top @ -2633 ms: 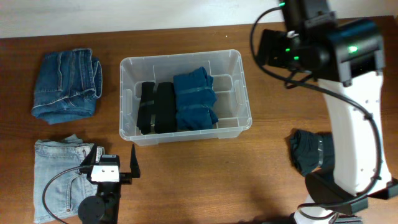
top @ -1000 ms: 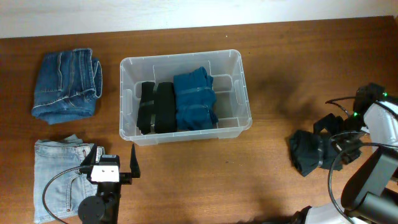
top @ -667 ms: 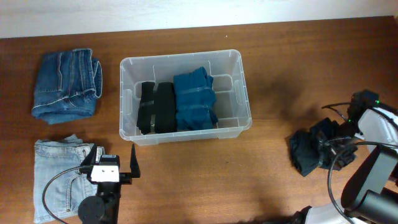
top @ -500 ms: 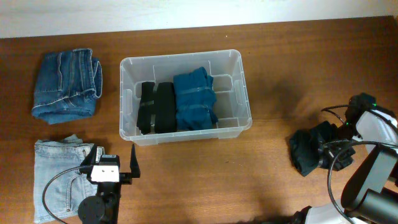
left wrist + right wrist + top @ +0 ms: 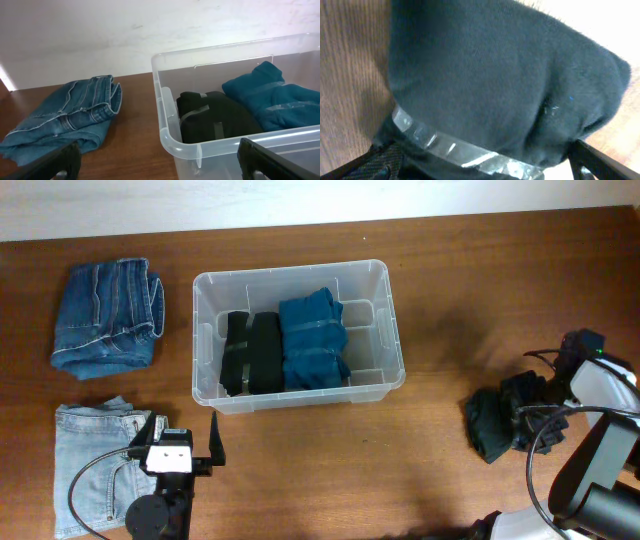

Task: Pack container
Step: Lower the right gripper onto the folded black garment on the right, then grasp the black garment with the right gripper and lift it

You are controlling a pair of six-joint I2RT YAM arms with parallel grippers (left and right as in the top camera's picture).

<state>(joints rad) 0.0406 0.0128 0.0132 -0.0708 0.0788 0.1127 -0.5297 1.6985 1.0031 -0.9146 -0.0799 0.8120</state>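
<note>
The container (image 5: 297, 392), a clear plastic bin, stands mid-table and holds a black taped bundle (image 5: 250, 352) and a teal taped bundle (image 5: 313, 340). In the left wrist view its near corner (image 5: 165, 117) is close ahead, with the black bundle (image 5: 215, 117) and the teal bundle (image 5: 280, 97) inside. My left gripper (image 5: 175, 442) (image 5: 157, 150) is open and empty, just in front of the bin's front left corner. A dark teal taped bundle (image 5: 488, 425) (image 5: 490, 75) lies on the table at the right. My right gripper (image 5: 525, 412) (image 5: 482, 160) is open, its fingers straddling this bundle.
Folded dark blue jeans (image 5: 108, 318) (image 5: 70, 117) lie at the far left. Folded light blue jeans (image 5: 95, 465) lie at the front left beside my left arm. A white wall runs along the table's far edge.
My right arm has come down from above the bin's far right to the dark teal bundle, then edged slightly closer over it. The left arm and bin have not moved.
</note>
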